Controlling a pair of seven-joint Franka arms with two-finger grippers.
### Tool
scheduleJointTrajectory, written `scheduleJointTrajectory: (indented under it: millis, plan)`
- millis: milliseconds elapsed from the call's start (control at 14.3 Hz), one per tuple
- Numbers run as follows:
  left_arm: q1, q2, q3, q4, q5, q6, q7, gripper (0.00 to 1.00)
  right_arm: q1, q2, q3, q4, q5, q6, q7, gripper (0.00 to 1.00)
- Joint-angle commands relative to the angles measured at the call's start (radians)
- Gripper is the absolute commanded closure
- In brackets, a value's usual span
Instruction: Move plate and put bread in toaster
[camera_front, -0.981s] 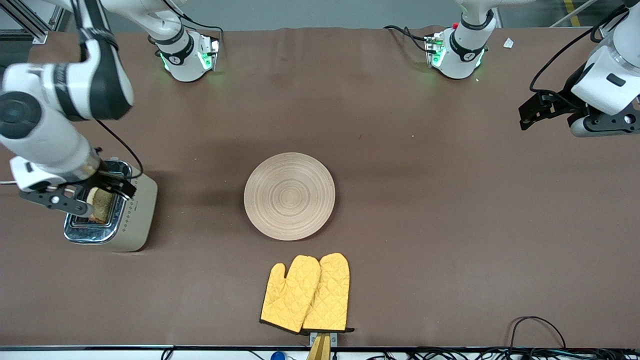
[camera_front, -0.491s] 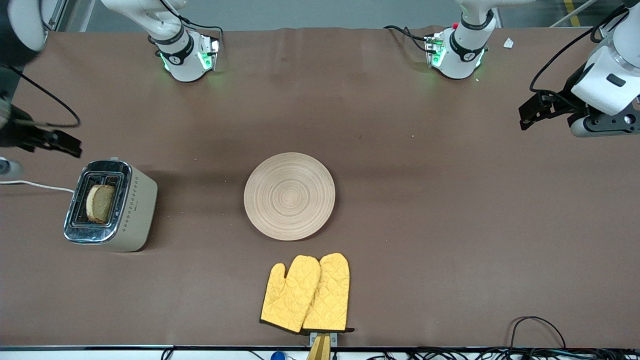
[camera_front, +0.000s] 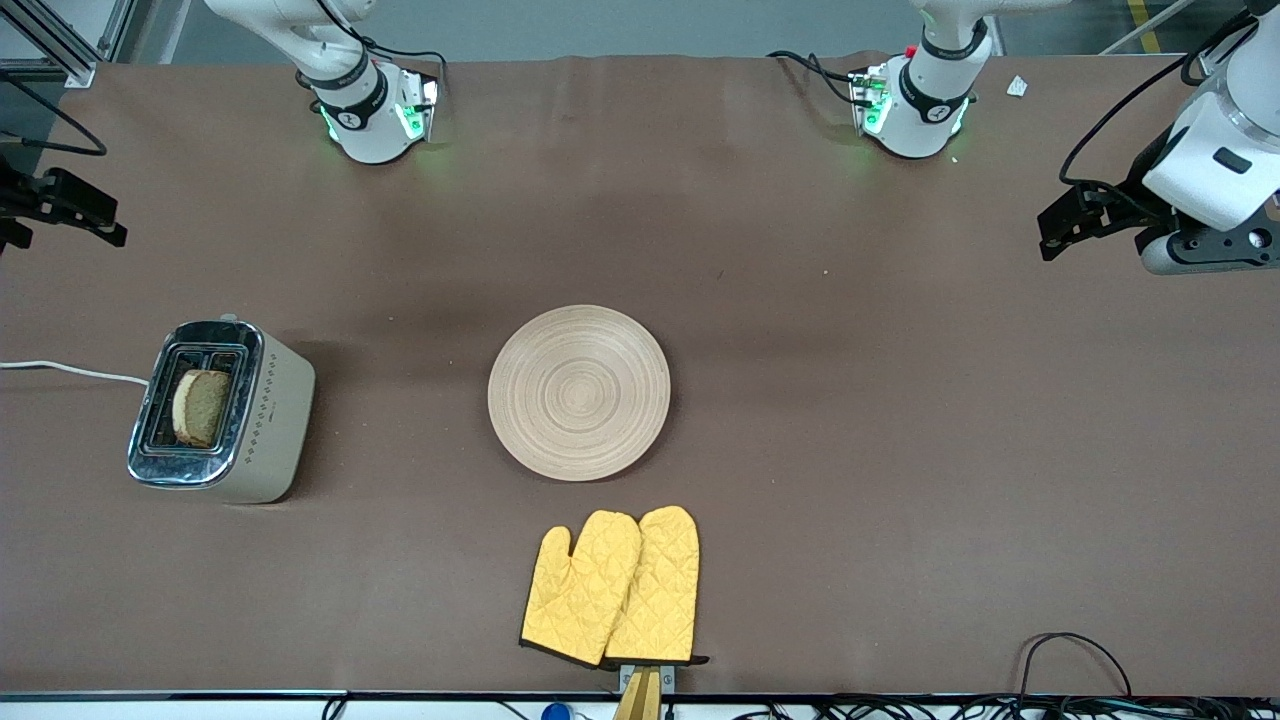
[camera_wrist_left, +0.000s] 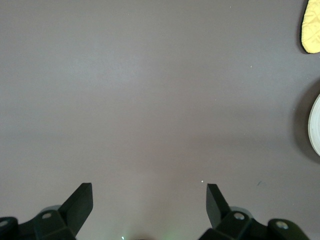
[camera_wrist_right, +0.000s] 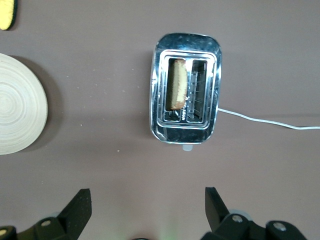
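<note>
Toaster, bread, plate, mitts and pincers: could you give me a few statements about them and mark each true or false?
1. The brownish square bread slice stands in a slot of the cream-beige chrome-topped toaster. True.
2. The round light-wood plate carries a bread slice. False: it carries nothing.
3. The yellow quilted oven mitts lie nearer the front camera than the plate. True.
4. The right pincer grips the bread. False: it is open, holding nothing.
5. The left pincer is shut. False: it is open over bare table.

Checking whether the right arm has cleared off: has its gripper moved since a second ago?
Yes. The right gripper was down over the toaster; now it is open at the table's edge, closer to the right arm's base, and the bread sits in the slot.
</note>
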Motion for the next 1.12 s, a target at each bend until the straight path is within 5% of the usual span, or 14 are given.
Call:
scheduleJointTrajectory:
  millis: [0, 631, 1051]
  plan:
    - [0.006, -0.004, -0.001, 0.002, -0.015, 0.007, 0.010, 0.00, -0.024, -0.033, 0.011, -0.028, 0.023, 0.006, -0.071, 0.00]
    - [0.006, -0.008, 0.001, 0.005, -0.015, 0.007, 0.010, 0.00, 0.020, -0.050, -0.088, -0.038, 0.020, -0.044, -0.139, 0.00]
    - [0.000, 0.004, 0.001, 0.028, 0.000, 0.004, 0.009, 0.00, 0.019, -0.044, -0.086, -0.036, 0.018, -0.031, -0.130, 0.00]
